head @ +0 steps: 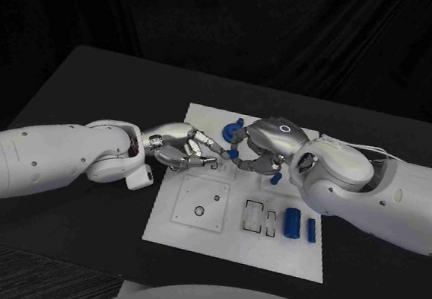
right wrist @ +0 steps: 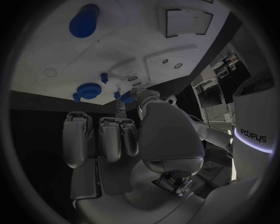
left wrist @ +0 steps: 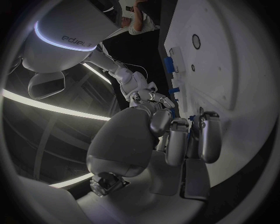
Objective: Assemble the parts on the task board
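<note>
- The word "Sharpa" is printed on the white body, seen upside down in both wrist views.
- The task board [head: 240, 242] lies in the middle of the black table [head: 93, 84].
- The left hand [head: 181, 148] and right hand [head: 261, 145] meet fingertip to fingertip over the board's far half.
- Their fingers are curled inward; I cannot tell if they hold a piece.
- Blue parts [head: 292, 223] lie on the board's near right side, a round blue part [head: 228, 131] at its far edge.

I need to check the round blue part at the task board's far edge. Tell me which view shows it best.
The right wrist view: the round blue part sits unobstructed on the white task board. The head view shows it partly behind the right hand.
</note>
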Robot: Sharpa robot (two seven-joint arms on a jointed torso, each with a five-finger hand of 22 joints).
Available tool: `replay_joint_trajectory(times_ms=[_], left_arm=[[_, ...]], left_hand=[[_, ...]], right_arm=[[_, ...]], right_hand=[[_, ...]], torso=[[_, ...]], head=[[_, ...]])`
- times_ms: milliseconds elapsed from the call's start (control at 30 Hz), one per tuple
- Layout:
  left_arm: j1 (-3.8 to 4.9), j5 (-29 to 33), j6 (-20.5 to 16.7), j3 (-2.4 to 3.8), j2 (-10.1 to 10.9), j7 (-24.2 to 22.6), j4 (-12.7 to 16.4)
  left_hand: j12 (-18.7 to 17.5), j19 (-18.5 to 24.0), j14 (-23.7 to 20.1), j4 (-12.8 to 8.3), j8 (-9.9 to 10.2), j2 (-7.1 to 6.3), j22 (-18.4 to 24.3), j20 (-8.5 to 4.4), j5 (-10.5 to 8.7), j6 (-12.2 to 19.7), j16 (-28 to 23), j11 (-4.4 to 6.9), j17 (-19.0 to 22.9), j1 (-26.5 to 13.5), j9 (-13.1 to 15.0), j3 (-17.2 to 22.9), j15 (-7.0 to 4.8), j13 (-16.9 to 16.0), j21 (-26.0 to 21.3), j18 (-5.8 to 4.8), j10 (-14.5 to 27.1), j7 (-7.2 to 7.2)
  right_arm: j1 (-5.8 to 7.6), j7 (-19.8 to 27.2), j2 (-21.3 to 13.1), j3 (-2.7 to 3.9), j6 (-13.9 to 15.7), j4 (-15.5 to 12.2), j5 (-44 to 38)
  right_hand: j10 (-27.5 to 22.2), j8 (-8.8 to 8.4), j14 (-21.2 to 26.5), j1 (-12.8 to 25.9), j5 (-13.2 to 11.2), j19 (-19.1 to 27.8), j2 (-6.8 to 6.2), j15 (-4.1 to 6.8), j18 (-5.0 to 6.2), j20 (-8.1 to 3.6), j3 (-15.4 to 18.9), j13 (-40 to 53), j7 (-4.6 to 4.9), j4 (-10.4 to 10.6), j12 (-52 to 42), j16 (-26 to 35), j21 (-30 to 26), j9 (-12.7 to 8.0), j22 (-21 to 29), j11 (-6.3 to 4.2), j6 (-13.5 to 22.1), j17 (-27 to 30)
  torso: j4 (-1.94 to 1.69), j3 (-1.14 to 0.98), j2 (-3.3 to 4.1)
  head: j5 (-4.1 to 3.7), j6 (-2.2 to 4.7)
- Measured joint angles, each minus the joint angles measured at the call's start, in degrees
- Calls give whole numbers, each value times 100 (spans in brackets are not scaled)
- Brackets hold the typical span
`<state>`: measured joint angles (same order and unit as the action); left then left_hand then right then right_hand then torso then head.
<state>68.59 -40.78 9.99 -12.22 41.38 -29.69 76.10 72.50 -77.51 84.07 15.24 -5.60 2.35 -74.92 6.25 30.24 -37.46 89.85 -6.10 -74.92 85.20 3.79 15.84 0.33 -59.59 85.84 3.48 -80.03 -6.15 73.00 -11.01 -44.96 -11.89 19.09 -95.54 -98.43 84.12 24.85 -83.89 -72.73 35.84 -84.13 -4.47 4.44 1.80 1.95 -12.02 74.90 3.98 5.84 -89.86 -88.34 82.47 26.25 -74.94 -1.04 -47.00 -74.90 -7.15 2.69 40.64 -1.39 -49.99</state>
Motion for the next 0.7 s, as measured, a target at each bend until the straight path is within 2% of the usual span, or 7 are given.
replay_joint_trajectory(times_ms=[367,700], left_arm=[[-2,-3,20,0,-22,37,-58],[-7,-3,74,2,-45,110,-106]], left_hand=[[1,0,-23,0,22,-22,0,0,0,43,0,29,0,-22,-6,31,-22,-3,0,0,-11,-1],[1,92,-24,16,22,31,1,9,-23,11,0,58,1,-75,4,47,-22,-5,-23,2,-17,-32]], right_arm=[[-1,5,-5,0,-27,-12,0],[-2,8,-10,-2,-29,-52,-1]], right_hand=[[0,5,0,23,0,0,-23,0,0,0,0,4,4,0,0,0,0,13,1,0,1,0],[0,0,0,22,-1,0,-23,0,0,0,-16,3,5,-17,0,0,0,12,2,0,3,0]], torso=[[-3,2,5],[-3,4,7]], head=[[-2,0],[6,0]])
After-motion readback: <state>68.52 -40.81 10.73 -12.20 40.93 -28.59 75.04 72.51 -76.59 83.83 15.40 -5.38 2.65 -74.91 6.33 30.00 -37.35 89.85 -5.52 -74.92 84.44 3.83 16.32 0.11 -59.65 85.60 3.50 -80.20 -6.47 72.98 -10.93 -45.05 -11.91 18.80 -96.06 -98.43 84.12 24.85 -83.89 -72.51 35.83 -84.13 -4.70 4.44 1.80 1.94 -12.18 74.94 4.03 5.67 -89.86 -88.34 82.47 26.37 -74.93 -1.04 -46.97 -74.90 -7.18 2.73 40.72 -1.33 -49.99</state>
